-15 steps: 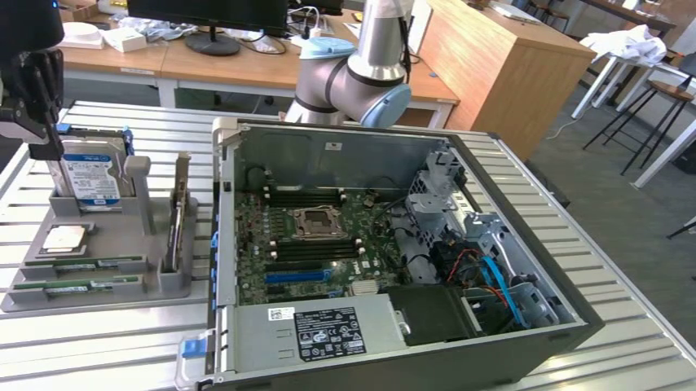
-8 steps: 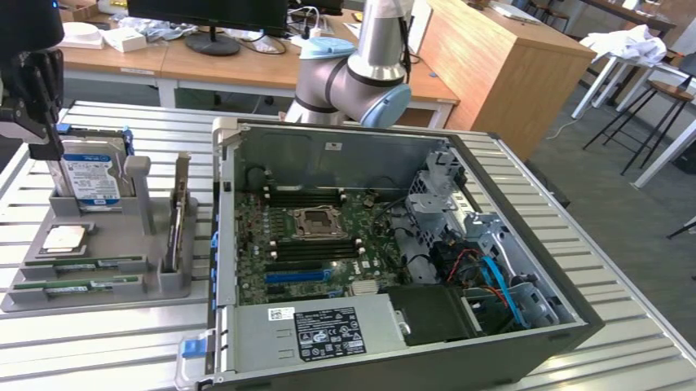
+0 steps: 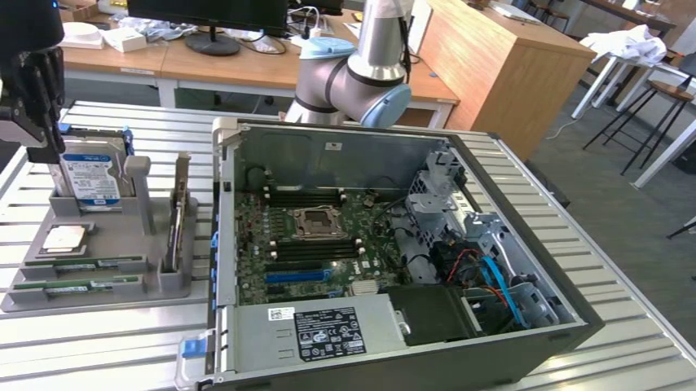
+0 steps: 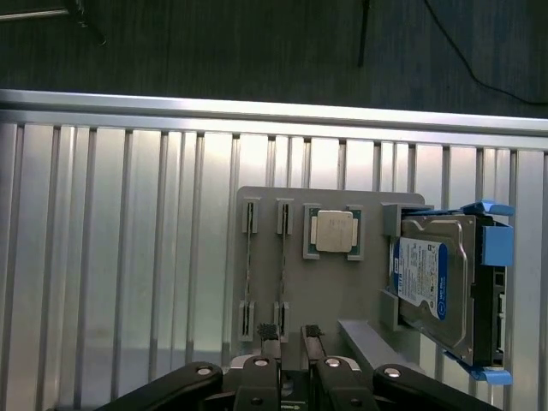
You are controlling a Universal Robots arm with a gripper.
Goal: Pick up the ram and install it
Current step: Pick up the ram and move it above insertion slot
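At the exterior view's upper left, the gripper (image 3: 44,142) hangs over the grey holder (image 3: 109,236). Its fingers (image 4: 268,332) are parted, with nothing between them. The ram (image 3: 98,263) lies slotted in the holder at lower left, beside a second stick (image 3: 77,283) and left of the open computer case (image 3: 326,155).

No word or number can be read with certainty. A blue-and-white label (image 3: 91,181) is seen on the hard drive (image 3: 87,159) at the upper left of the exterior view; its print cannot be made out. A black label (image 3: 328,335) with white print and a barcode sticker (image 3: 282,314) are borne by the power supply (image 3: 256,346) at the lower middle; neither can be read. A white sticker (image 3: 334,147) is seen on the case wall (image 3: 370,163), upper middle. Pale labels on the ram (image 3: 85,265), lower left, are likewise illegible.
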